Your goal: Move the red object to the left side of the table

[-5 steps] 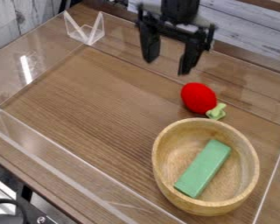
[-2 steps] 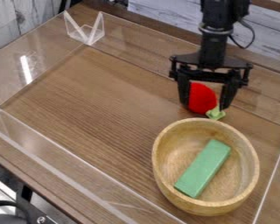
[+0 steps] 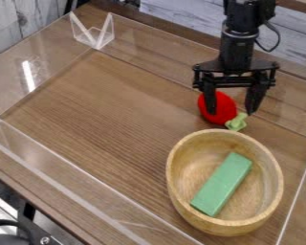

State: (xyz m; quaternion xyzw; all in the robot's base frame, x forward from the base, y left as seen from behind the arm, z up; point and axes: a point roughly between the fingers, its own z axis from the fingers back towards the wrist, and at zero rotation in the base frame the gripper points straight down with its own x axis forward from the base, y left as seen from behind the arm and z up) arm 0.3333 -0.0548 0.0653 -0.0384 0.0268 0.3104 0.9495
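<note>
The red object (image 3: pixel 221 105) sits on the right side of the table (image 3: pixel 104 105), just beyond the wooden bowl (image 3: pixel 226 182). The gripper (image 3: pixel 233 96) straddles it, fingers spread wide. This looks like the grasp step: next it must close, lift and carry it left.

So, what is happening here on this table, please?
A robot arm holds its open gripper, pointing down, around the red toy fruit near the right side of the wooden table. The fruit is on the table, not yet lifted. Beside it, a wooden bowl holds a green block.
</note>
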